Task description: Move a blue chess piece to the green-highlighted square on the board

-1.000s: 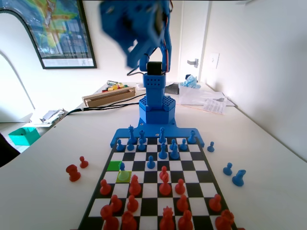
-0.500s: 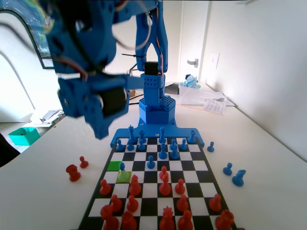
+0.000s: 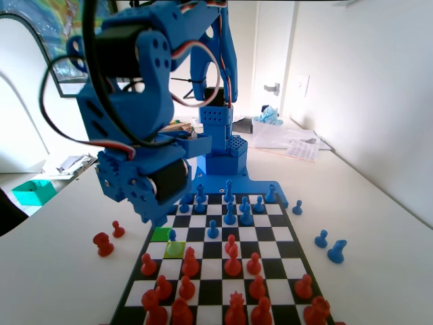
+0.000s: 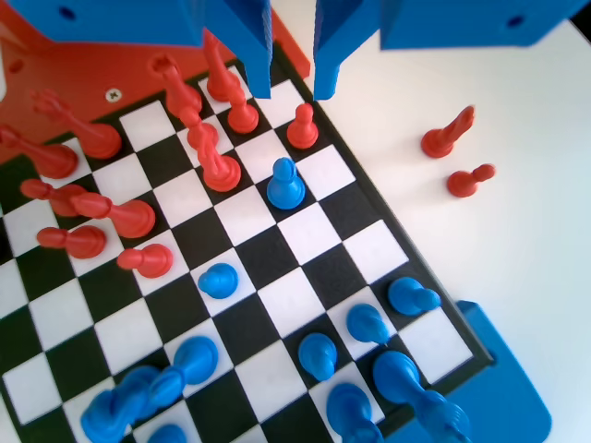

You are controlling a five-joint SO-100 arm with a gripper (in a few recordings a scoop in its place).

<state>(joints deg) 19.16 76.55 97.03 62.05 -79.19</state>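
The board [image 3: 270,233] lies in front of the blue arm's base. The green-highlighted square [image 3: 160,234] is at its left edge in the fixed view, with a paler yellow-green square [image 3: 175,250] diagonally nearer. A small blue chess piece [image 3: 172,235], a pawn, stands on the yellow-green square. My gripper [image 3: 157,217] hangs low just behind it, over the board's left part. In the wrist view my gripper [image 4: 292,90] is open with nothing between its jaws. The blue pawn [image 4: 285,183] stands below it on the board [image 4: 309,231], apart from the fingertips.
Red pawns [image 4: 302,126] stand close around the blue pawn. Two red pieces [image 3: 103,244] lie off the board on the left in the fixed view, and blue pieces [image 3: 336,250] on the right. A teal box [image 3: 32,191] sits at the far left.
The arm has swung down from high above its base towards the camera. The gripper now hangs low over the board's left side. No chess piece has moved.
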